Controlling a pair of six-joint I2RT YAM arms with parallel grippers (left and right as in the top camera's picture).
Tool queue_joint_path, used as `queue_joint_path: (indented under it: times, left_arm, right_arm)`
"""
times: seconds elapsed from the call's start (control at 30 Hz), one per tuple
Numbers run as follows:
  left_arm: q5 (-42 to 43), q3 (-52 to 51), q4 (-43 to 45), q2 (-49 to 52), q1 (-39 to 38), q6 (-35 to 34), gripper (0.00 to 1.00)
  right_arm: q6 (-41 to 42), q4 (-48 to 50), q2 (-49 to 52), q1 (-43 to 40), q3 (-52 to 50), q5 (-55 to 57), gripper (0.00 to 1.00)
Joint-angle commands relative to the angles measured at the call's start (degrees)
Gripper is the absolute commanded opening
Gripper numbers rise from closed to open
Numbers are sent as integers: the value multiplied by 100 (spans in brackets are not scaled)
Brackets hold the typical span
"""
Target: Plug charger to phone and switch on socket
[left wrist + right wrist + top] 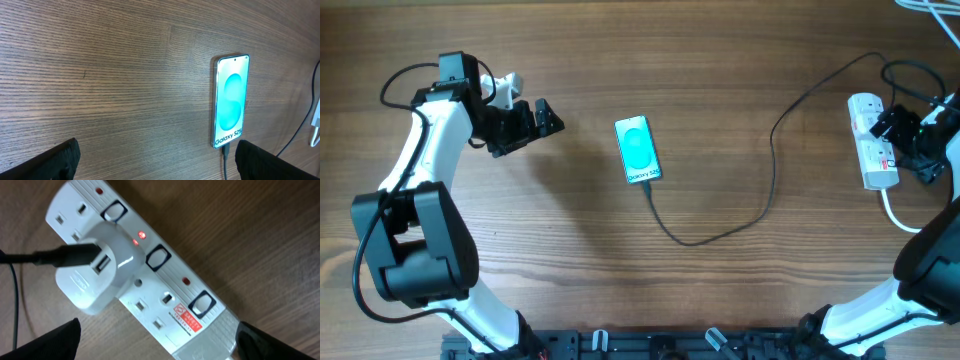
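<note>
The phone [638, 150] lies flat mid-table, turquoise screen up; it also shows in the left wrist view [231, 100]. The charger's thin black cable [770, 150] runs from the phone's lower end in a loop to the white plug block [97, 277] on the socket [875, 170]. Its connector tip [226, 151] sits in the phone's port. In the right wrist view a small red light [141, 234] glows on the socket [175, 287] beside the plug block. My left gripper [535, 120] is open and empty, left of the phone. My right gripper [898, 130] is open just above the socket.
The socket's thick white lead [895, 212] curls off at the right edge. More white cables [932, 12] lie at the top right corner. The arms' black base wires [405, 80] loop by the left arm. The arm bases stand along the front edge.
</note>
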Motion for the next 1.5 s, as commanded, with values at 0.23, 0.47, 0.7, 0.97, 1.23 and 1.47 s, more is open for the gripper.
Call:
queue_joint_path:
  times: [0.23, 0.47, 0.7, 0.97, 1.23, 1.47]
  left_arm:
    - [7, 26, 0, -11, -9, -9, 100]
    - [7, 26, 0, -11, -9, -9, 100]
    - [7, 26, 0, 31, -11, -9, 100]
    - [-343, 26, -2, -935, -9, -9, 100]
    - [-1884, -7, -87, -2100, -13, 210, 100]
    - [-1738, -1687, 1899, -2144, -125, 203, 100]
  right_arm:
    - [-105, 468, -55, 7, -20, -68, 100]
    - [-107, 468, -55, 7, -20, -66, 100]
    - [-107, 468, -55, 7, -20, -66, 100]
    - [-109, 468, -55, 7, -20, -68, 100]
    - [-105, 468, -55, 7, -20, -68, 100]
    - [-105, 468, -55, 7, -20, -68, 100]
